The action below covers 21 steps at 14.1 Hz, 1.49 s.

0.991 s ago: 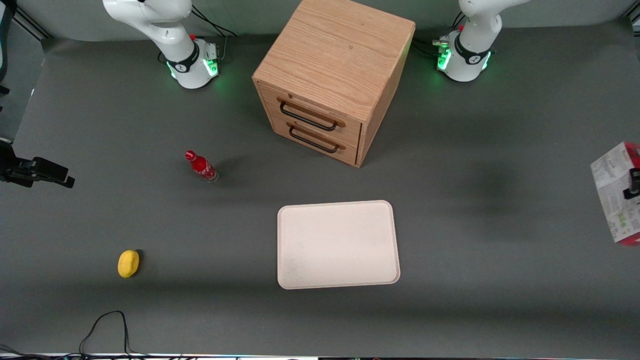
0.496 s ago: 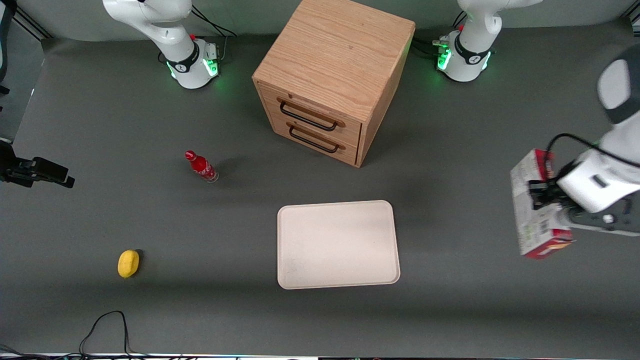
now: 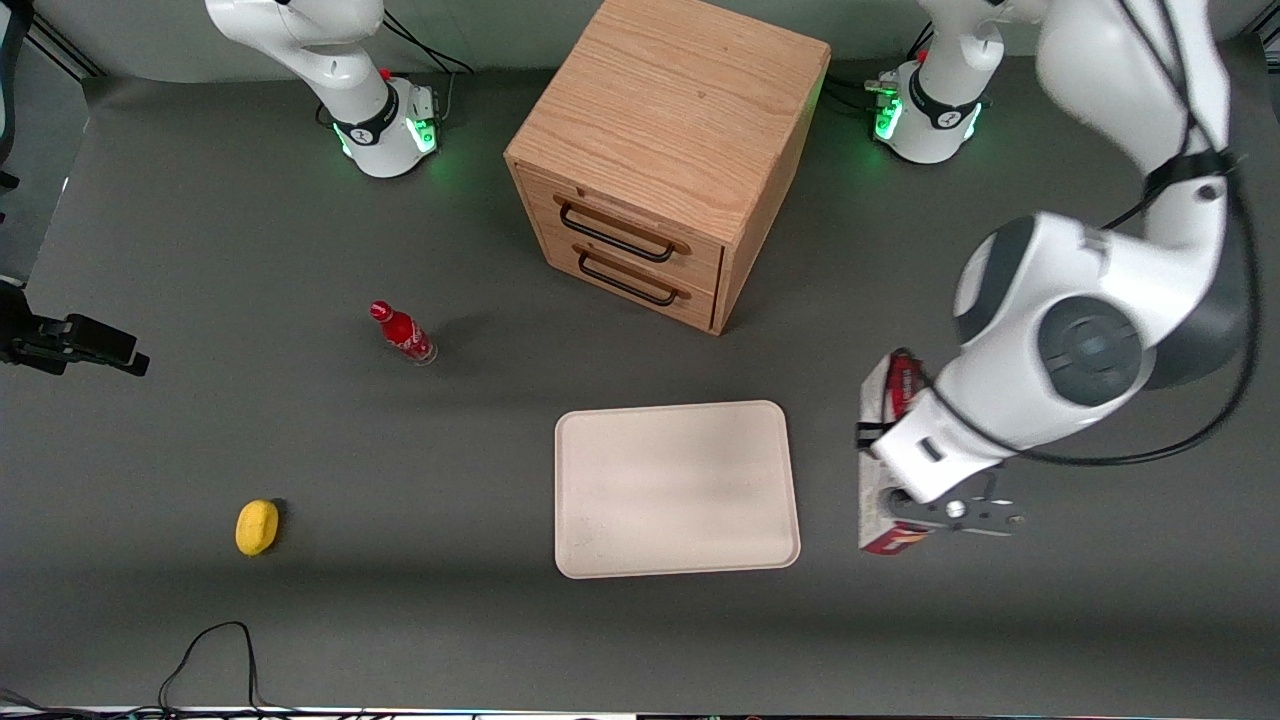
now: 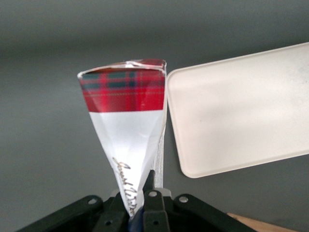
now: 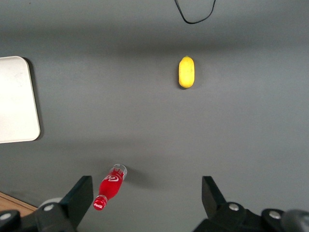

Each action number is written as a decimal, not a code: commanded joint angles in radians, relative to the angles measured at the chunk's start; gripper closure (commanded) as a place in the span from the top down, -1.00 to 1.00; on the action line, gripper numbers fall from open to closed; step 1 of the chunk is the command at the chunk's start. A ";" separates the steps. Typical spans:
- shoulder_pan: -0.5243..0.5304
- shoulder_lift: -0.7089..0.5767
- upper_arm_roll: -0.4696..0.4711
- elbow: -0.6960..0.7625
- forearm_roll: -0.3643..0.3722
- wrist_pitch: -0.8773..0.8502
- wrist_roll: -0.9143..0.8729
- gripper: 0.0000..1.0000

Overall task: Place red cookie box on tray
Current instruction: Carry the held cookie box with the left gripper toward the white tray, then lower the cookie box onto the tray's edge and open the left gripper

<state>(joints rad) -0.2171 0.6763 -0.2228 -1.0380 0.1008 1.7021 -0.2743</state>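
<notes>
Now the gripper [image 3: 880,470] hangs over the table just beside the tray [image 3: 676,488], toward the working arm's end, with its fingers clamped on the box [image 3: 880,400]. From the front the box shows edge-on as a thin red and white sliver, mostly covered by the arm's wrist, and it is not over the tray. At the wrist the box [image 4: 126,125] juts out from between the closed fingers, a red tartan band at its outer end and white card with script lettering nearer the gripper [image 4: 140,205]. Its edge runs alongside the tray's [image 4: 241,111] short rim, with a narrow strip of grey table between them.

The tray lies flat, nearer the front camera than the cabinet [image 3: 665,150], whose 2 drawers are shut. A small red bottle [image 3: 402,333] stands toward the parked arm's end, and a lemon [image 3: 257,526] lies nearer the camera than the bottle.
</notes>
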 commanded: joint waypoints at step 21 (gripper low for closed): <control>-0.182 0.267 0.079 0.056 0.030 0.223 -0.298 1.00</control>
<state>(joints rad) -0.3850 0.9673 -0.1571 -0.9946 0.1173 1.9387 -0.5496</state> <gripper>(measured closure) 0.427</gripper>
